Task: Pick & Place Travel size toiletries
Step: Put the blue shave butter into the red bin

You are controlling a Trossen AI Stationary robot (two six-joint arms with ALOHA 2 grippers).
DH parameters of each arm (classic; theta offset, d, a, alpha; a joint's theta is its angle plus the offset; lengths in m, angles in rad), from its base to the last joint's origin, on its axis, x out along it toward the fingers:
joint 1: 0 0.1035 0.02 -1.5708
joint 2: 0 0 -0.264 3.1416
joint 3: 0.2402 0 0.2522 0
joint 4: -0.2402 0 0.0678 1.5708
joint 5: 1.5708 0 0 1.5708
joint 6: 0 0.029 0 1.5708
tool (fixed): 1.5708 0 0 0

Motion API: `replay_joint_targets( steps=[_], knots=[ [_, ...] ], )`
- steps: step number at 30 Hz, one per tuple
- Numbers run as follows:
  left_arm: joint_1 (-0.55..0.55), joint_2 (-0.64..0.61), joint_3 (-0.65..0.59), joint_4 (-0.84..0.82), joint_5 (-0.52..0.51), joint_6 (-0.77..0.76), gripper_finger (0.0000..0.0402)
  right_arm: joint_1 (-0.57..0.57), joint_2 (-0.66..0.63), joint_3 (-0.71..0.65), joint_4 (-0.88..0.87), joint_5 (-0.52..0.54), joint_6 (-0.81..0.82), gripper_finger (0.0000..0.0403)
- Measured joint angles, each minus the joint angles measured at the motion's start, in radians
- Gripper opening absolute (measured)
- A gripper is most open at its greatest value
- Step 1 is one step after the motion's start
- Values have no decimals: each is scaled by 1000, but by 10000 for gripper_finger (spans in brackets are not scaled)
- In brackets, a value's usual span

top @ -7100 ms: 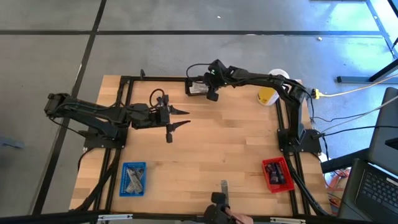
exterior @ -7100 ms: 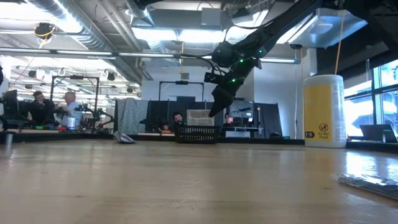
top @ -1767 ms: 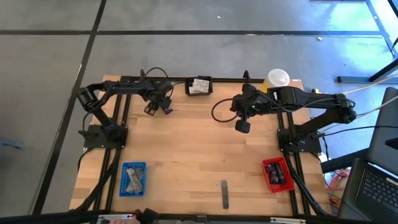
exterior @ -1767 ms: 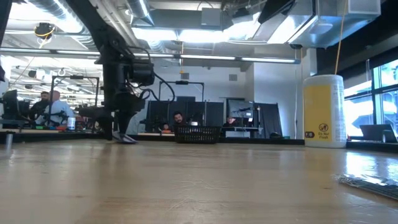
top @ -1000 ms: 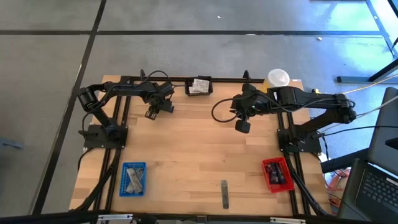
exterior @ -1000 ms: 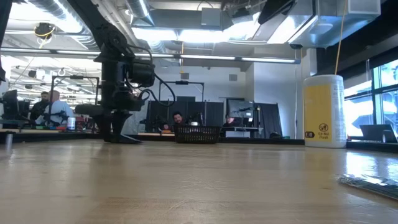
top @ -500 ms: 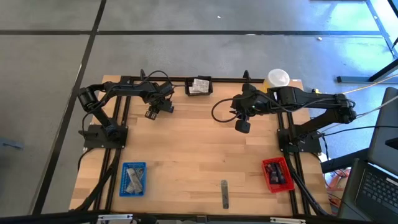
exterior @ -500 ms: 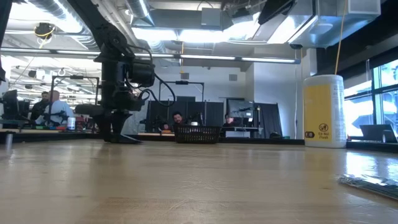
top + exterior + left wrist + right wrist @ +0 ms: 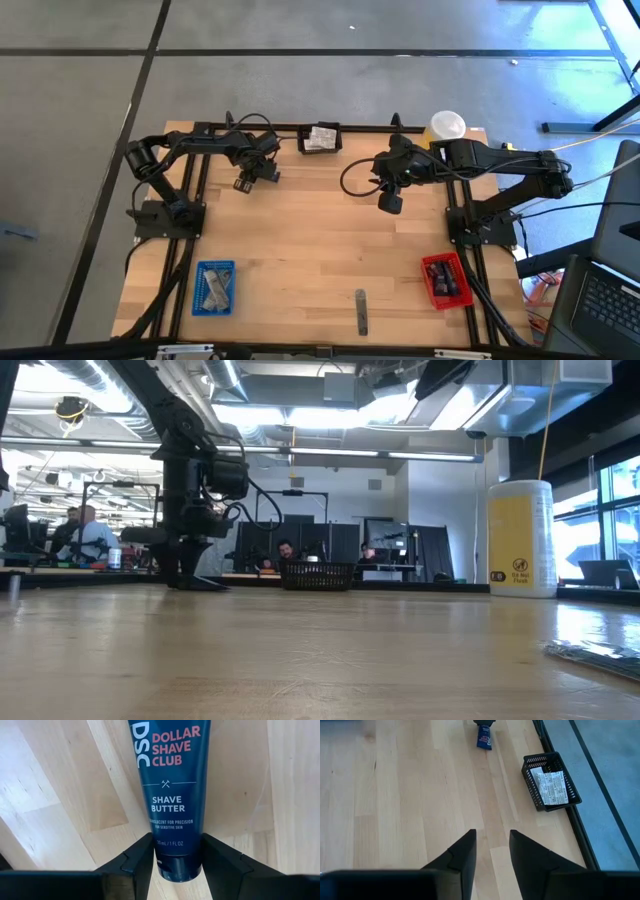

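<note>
A dark blue tube (image 9: 172, 780) printed "Shave Butter" lies flat on the wooden table at the far left, also seen in the right wrist view (image 9: 484, 737). My left gripper (image 9: 177, 840) stands over it (image 9: 243, 182), pointing down, shut on its end. My right gripper (image 9: 492, 847) hangs open and empty above the table's far right part (image 9: 388, 203). A black basket (image 9: 321, 139) of white sachets (image 9: 550, 781) stands at the far edge. A grey stick (image 9: 361, 311) lies near the front edge. My left gripper pinches the tube's two sides (image 9: 161, 851) between its two fingers, at the end just past the small volume print. The fingers come from above, pointing steeply down, and lie across the tube. The tube lies flat on the table.
A blue tray (image 9: 213, 287) with grey items sits at the near left, a red tray (image 9: 445, 280) with dark items at the near right. A tall yellow container with a white cap (image 9: 520, 538) stands at the far right corner. Bare wood lies between.
</note>
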State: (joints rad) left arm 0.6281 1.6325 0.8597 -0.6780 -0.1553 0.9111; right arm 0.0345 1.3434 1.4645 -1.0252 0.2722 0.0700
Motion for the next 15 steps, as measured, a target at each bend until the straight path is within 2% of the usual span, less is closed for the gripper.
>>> replay_joint_targets(
  steps=[15],
  knots=[
    [-1,0,0,-11,7,-90,148,0,0,0,0,0,0,143]
  ],
)
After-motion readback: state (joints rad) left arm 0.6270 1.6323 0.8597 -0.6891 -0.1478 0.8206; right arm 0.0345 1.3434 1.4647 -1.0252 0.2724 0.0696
